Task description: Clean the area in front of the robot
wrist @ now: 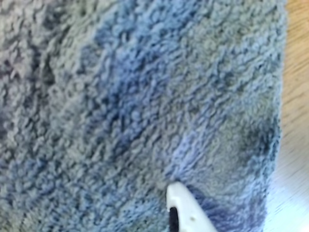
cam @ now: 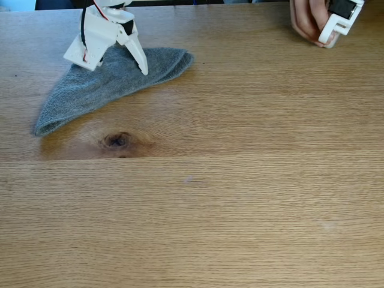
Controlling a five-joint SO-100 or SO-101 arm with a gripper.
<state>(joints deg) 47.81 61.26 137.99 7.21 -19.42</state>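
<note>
end effector [cam: 141, 67] presses a white tip into the grey cloth [cam: 108, 84], probably to drag it as a wiper; whether it grips i cannot tell. cloth lies just above the knot [cam: 117, 140] on the bench [cam: 240, 198].

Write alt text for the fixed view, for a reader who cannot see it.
A white robot arm presses its gripper down onto a grey cloth lying at the upper left of a light-brown oak tabletop. A dark knot sits just below the cloth, and a hand holds a white device at the top right.
</note>
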